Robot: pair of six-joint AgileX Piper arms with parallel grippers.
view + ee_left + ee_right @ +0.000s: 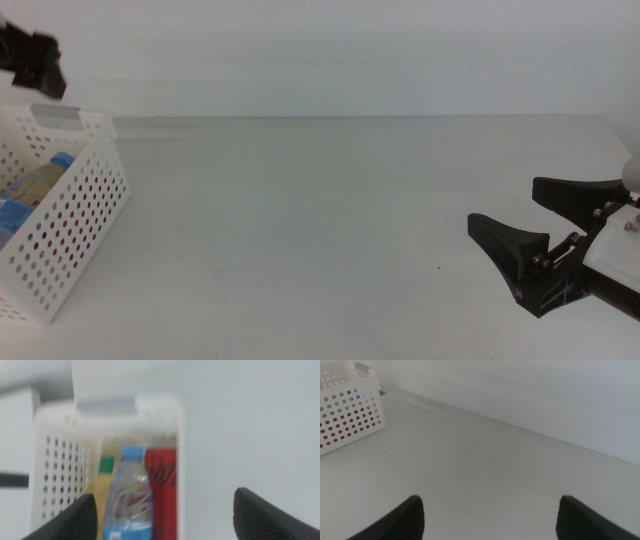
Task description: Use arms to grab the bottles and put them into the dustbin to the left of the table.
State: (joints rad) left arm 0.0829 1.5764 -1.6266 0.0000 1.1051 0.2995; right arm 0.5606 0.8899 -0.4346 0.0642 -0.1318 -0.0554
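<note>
The dustbin [70, 215], a white perforated basket, stands at the table's left end. Inside it lie a clear water bottle [131, 497] with a blue cap, a red can [163, 485] and a yellow tea bottle [103, 477] with a green cap. My left gripper [30, 58] hangs above the dustbin's far end; in its wrist view the left gripper [166, 495] is open and holds nothing. My right gripper [503, 203] hangs well above the table [320, 230] at the right, open and empty. The dustbin [350, 405] shows far off in the right wrist view.
A pale wall runs behind the table's far edge [350, 117]. The dustbin's grey tag [58, 113] sits on its far rim.
</note>
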